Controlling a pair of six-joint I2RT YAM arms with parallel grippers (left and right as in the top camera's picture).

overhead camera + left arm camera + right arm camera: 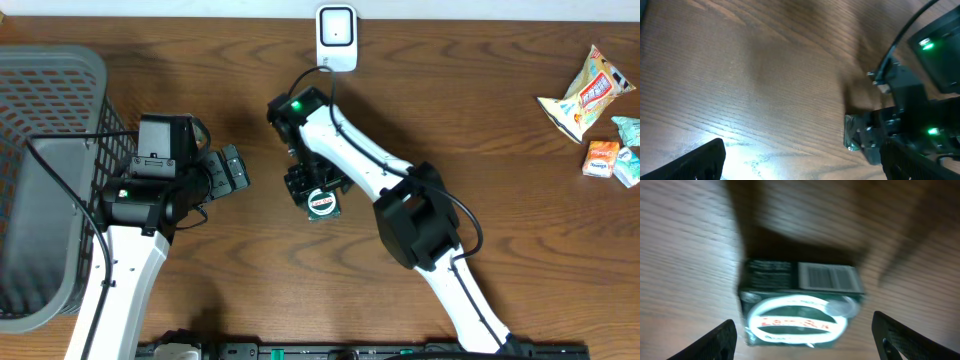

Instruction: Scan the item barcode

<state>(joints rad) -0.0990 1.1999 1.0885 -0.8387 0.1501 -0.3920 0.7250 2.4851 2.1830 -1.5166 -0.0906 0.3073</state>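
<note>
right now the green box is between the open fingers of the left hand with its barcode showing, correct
Not quite: it is the right hand, not the left. The right wrist view shows the green box between that hand's open fingers, with its barcode showing. In the overhead view the left hand is open too, but it is off to the side, apart from the box.

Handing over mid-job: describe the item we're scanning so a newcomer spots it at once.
From the white scanner at the far edge of the table, look down to the right claw near mid-table. Under it lies a small dark green box. Unlike the pale snack packets off to one side, it bears a white oval label and a barcode panel.
</note>
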